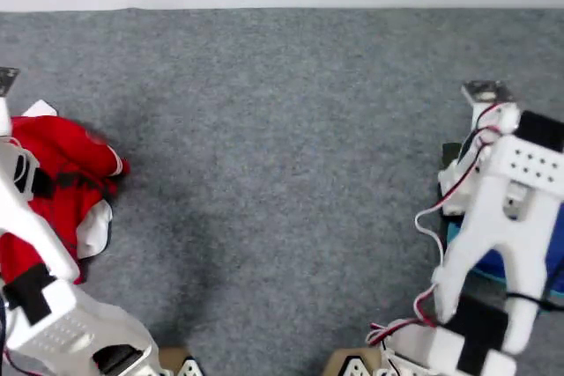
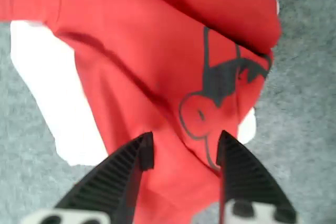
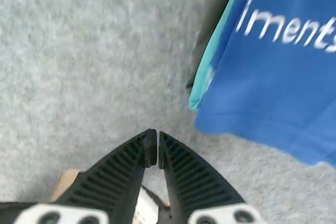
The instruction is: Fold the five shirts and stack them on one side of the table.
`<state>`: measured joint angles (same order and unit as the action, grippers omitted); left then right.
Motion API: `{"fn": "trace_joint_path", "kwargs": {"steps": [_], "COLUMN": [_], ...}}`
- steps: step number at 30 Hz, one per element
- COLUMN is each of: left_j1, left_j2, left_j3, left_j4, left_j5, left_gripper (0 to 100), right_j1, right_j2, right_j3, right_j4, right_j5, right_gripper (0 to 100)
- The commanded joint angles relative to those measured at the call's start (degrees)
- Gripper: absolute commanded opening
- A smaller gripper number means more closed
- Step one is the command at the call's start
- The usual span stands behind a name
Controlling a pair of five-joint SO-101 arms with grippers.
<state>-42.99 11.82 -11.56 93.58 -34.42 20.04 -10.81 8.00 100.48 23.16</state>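
While the left end effector (image 2: 185,141) hangs released over it, the red shirt (image 2: 131,35) looks soft and light; I'd pinch an edge.

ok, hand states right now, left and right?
Left hand: open, over the crumpled red fabric shirt.
Right hand: closed, empty, beside the blue fabric shirt with white print.

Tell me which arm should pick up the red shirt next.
Left, I'd judge. The left gripper is open right over the red shirt. The right gripper is shut above the grey table beside the blue shirt, on the opposite side.
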Motion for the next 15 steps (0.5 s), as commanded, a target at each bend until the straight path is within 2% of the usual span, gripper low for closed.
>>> {"fn": "trace_joint_path", "kwargs": {"steps": [1, 6, 9, 11, 15], "left_j1": [-1.05, -1.23, -0.79, 0.18, 1.58], "left_j2": [3.25, 9.93, 10.81, 9.32, 1.23], "left_j3": [-2.07, -2.07, -2.07, -2.24, -4.44], "left_j4": [-3.78, -8.44, -10.20, -9.67, -4.84], "left_j5": [-1.67, -1.23, -0.97, -0.97, -0.44], "left_gripper": [21, 19, 7, 0, 0], "right_j1": [-0.40, -0.40, -0.40, -0.40, -0.40], "right_j2": [-6.64, -13.32, -16.84, -18.95, -21.85], "right_j3": [4.48, 11.60, 13.80, 14.51, 14.95], "right_j4": [2.51, 2.51, 2.51, 2.51, 2.51], "right_j5": [-0.70, -0.70, -0.70, -0.70, -0.70], "right_gripper": [0.9, 0.9, 0.9, 0.9, 0.9]}}
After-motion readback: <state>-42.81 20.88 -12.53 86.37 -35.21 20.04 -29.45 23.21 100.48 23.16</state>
